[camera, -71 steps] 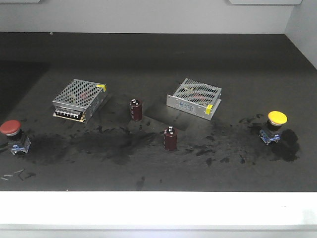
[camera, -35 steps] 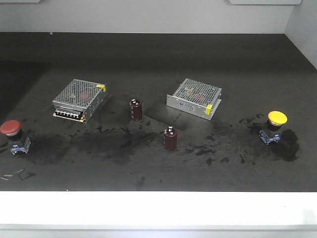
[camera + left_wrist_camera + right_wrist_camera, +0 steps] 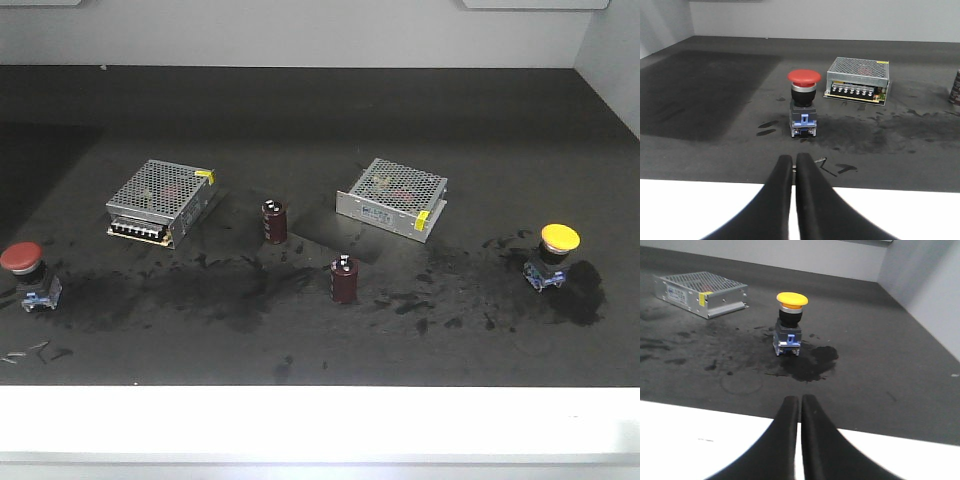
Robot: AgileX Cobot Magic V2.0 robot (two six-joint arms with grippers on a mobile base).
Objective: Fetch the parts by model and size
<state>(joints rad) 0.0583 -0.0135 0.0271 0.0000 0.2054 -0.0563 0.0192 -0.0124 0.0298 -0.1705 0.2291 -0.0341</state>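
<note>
Nothing fetched yet; red button (image 3: 803, 95) and yellow button (image 3: 791, 315) sat untouched on table (image 3: 300, 120); left gripper (image 3: 793, 160), right gripper (image 3: 800, 400) both closed, empty.

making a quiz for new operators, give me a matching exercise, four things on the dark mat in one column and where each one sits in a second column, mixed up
Places are as the front-facing view shows them.

Things
1. red-capped switch
2. yellow-capped switch
3. front capacitor
4. left power-supply box

Places
A. far right of the mat
B. left of centre, terminal strip facing the front
C. far left of the mat
D. near the centre

Pairs: 1-C, 2-A, 3-D, 4-B
</note>
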